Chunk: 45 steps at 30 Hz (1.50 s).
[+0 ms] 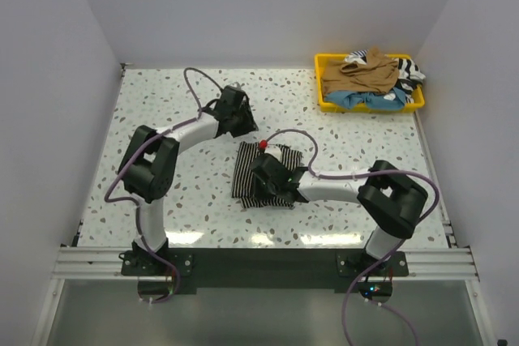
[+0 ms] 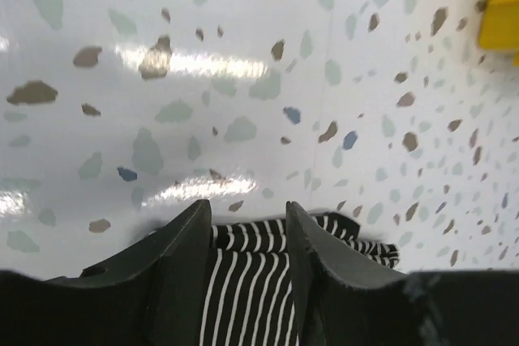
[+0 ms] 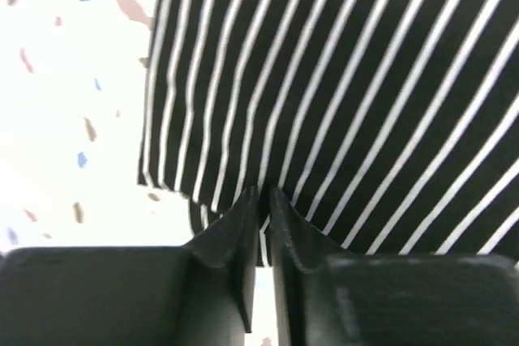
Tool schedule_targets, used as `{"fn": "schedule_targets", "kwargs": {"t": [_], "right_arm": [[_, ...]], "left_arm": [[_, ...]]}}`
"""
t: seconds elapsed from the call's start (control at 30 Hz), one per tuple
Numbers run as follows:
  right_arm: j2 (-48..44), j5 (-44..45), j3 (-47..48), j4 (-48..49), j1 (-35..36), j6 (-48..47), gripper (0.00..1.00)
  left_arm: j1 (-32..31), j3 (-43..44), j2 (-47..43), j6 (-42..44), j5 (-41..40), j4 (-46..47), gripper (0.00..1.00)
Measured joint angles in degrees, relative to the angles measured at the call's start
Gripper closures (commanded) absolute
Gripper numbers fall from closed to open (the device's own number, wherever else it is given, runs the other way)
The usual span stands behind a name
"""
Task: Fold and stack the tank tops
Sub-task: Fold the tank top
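A black-and-white striped tank top (image 1: 247, 177) lies folded into a small rectangle on the speckled table, in the middle. My right gripper (image 1: 263, 174) is over it. In the right wrist view its fingers (image 3: 261, 192) are pressed together on the cloth's near edge (image 3: 340, 79). My left gripper (image 1: 241, 123) is just beyond the top's far edge, open and empty. In the left wrist view the striped cloth (image 2: 247, 281) shows through the gap of the left gripper (image 2: 247, 215). A tan-brown top (image 1: 361, 74), a light blue one (image 1: 365, 101) and a striped one (image 1: 410, 69) lie piled in the yellow tray (image 1: 320, 85).
The yellow tray stands at the far right corner, and its corner shows in the left wrist view (image 2: 499, 14). A small red thing (image 1: 263, 144) sits on my right gripper's cable. Walls close the table on the left, back and right.
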Motion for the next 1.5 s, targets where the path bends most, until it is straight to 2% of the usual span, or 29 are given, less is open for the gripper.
{"fn": "schedule_targets", "kwargs": {"t": [0.1, 0.2, 0.27, 0.33, 0.47, 0.67, 0.8, 0.97, 1.03, 1.17, 1.33, 1.5], "right_arm": [[-0.3, -0.4, 1.6, -0.5, 0.3, 1.2, 0.75], [-3.2, 0.0, 2.3, -2.4, 0.3, 1.3, 0.69], [-6.9, 0.9, 2.3, -4.7, 0.3, 1.2, 0.66], [-11.4, 2.8, 2.3, -7.2, 0.3, 1.2, 0.56], [-18.5, 8.0, 2.3, -12.0, -0.6, 0.0, 0.45], [-16.3, 10.0, 2.3, -16.5, -7.8, -3.2, 0.31], [-10.7, 10.5, 2.3, -17.8, -11.0, -5.7, 0.28], [-3.8, 11.2, 3.9, -19.1, -11.7, -8.2, 0.28], [-3.1, 11.1, 4.1, -18.9, -11.7, -8.8, 0.29], [-1.5, 10.9, 5.6, -18.1, -11.7, -9.5, 0.30], [0.3, 10.4, 6.0, -17.2, -11.7, -9.8, 0.30], [0.3, 10.1, 5.9, -17.0, -11.7, -9.8, 0.28]], "left_arm": [[1.3, 3.8, -1.4, 2.3, 0.3, -1.3, 0.49], [1.9, 2.3, -6.1, 3.3, 0.8, -2.2, 0.49], [2.1, -1.7, -10.4, 3.5, 1.7, -1.6, 0.49], [2.1, -6.0, -14.1, 3.5, 3.1, -0.8, 0.50], [1.8, -14.8, -19.1, 3.1, 5.5, -0.1, 0.49], [1.2, -20.9, -25.6, 3.0, 6.9, -1.2, 0.48], [1.1, -21.4, -31.6, 3.0, 7.1, -1.5, 0.47], [0.7, -21.4, -37.0, 3.0, 6.8, -2.2, 0.46], [0.6, -22.2, -37.5, 2.8, 6.3, -2.3, 0.41], [0.3, -25.9, -37.4, 1.2, 3.1, -4.0, 0.34], [0.0, -28.3, -33.4, 1.4, -0.5, -6.0, 0.35], [0.0, -28.3, -26.7, 5.2, 0.5, -4.6, 0.38]]}}
